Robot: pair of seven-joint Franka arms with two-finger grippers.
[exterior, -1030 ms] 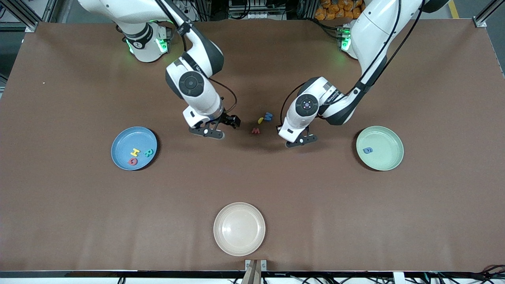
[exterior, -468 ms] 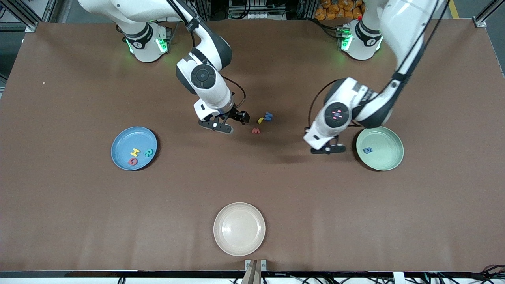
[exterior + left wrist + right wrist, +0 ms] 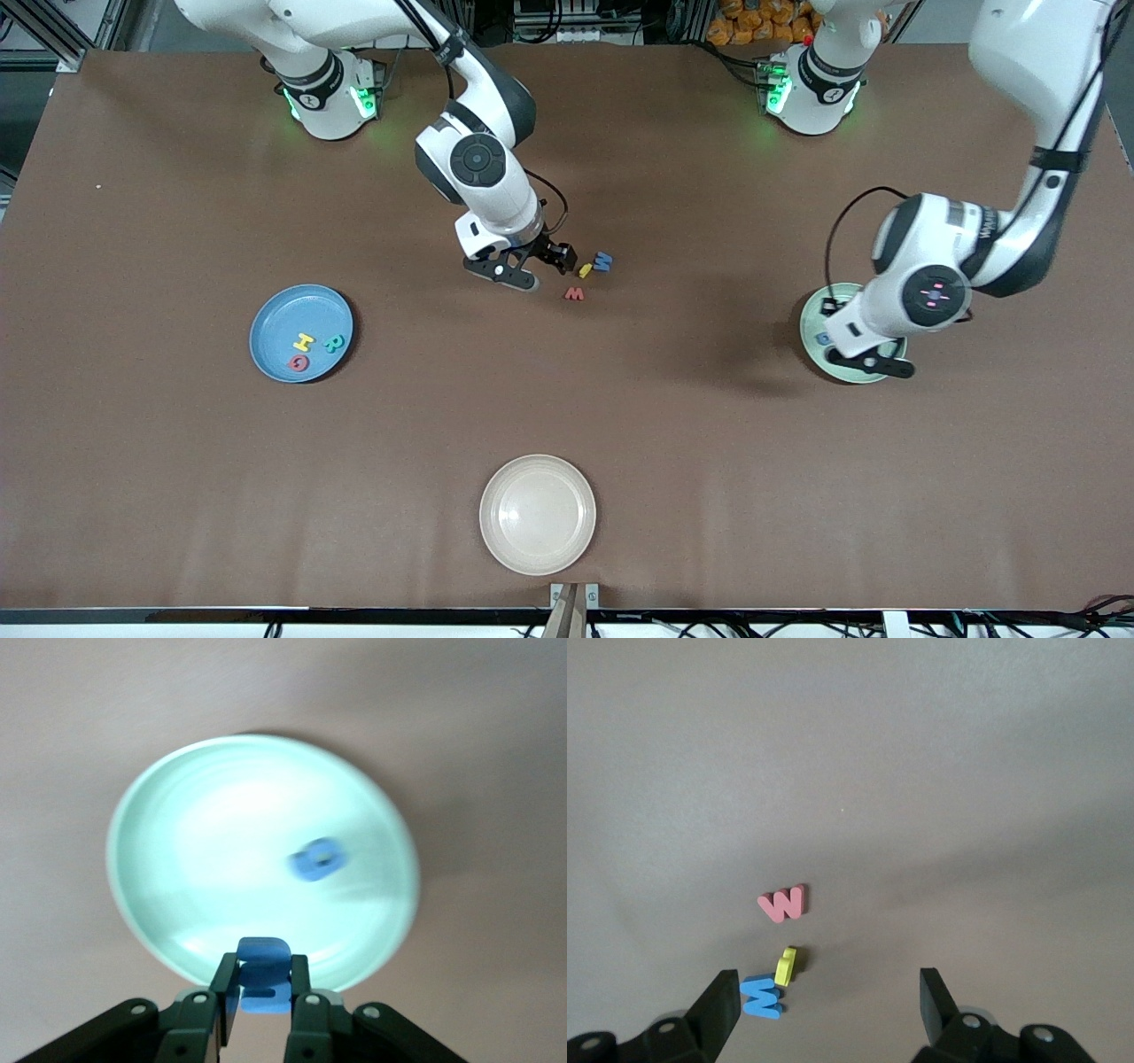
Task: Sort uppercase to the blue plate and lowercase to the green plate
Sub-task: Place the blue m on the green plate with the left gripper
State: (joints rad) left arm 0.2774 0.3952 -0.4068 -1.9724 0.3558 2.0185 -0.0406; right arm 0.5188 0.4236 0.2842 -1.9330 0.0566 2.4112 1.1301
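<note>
The sky-blue plate (image 3: pixel 301 310) holds the yellow H (image 3: pixel 303 340), teal R (image 3: pixel 334 343) and red G (image 3: pixel 299 362). My left gripper (image 3: pixel 873 361) is shut on the blue E-like letter (image 3: pixel 263 950) and holds it over the rim of the pale green plate (image 3: pixel 808 321), which also shows in the left wrist view (image 3: pixel 177 815). The blue g (image 3: pixel 316 859) lies in that plate. My right gripper (image 3: pixel 542 266) is open and well above the table beside the blue W (image 3: pixel 760 997), the small yellow letter (image 3: pixel 786 965) and the red w (image 3: pixel 783 903).
A cream-white plate (image 3: pixel 538 514) sits near the table's front edge, in the middle. The three loose letters lie mid-table: blue W (image 3: pixel 602 261), yellow letter (image 3: pixel 585 269), red w (image 3: pixel 574 293).
My left arm has swung from mid-table out over the green plate with the blue E-like letter. My right gripper has moved closer to the three loose letters.
</note>
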